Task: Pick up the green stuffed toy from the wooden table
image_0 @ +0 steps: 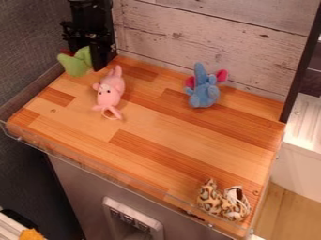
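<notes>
Green plush [74, 64] sits right at my black gripper [84, 57], near the pink toy [109, 93]; whether I'm clamped or apart, I cannot tell. Across from the pink toy is a blue plush [203, 95]; diagonally from it, a spotted toy [216, 201].

Your unit: one robot arm [89, 15], black throughout, with a bulky, squared upper section and faint grey highlights near the top. Attached for you: one black end effector [85, 59], angular, its midsection uneven in outline, with small dark projections at the side. Small pale specks near its right edge. Finer fittings: too dark for you to tell apart.
</notes>
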Robot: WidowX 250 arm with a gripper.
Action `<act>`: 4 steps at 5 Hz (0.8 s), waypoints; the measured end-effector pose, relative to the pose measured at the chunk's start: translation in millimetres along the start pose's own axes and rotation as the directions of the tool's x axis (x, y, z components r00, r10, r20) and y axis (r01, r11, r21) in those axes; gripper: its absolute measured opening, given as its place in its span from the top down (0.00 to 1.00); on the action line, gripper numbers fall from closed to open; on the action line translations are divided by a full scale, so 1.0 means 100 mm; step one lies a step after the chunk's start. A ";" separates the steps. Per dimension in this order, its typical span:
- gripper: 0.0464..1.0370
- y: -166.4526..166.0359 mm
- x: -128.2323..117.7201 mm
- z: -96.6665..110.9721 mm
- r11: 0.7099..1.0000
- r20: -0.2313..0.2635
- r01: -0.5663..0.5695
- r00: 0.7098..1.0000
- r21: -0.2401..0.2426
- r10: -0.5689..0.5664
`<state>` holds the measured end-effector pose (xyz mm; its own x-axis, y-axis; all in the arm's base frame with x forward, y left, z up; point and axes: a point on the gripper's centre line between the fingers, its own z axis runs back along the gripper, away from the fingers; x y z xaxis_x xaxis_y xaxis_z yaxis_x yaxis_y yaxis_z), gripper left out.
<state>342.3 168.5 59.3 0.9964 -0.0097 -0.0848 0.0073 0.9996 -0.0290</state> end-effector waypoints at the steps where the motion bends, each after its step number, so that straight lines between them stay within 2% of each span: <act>1: 0.44 -0.05 0.09 -0.05 0.999 -0.006 -0.036 0.999 -0.002 0.036; 2: 0.44 -0.04 0.14 -0.05 0.998 0.000 -0.062 0.998 0.001 0.062; 4: 0.44 -0.02 0.17 -0.17 1.000 -0.008 -0.029 1.000 -0.001 0.029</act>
<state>358.2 166.1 40.5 0.9955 0.0191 -0.0932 -0.0217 0.9994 -0.0276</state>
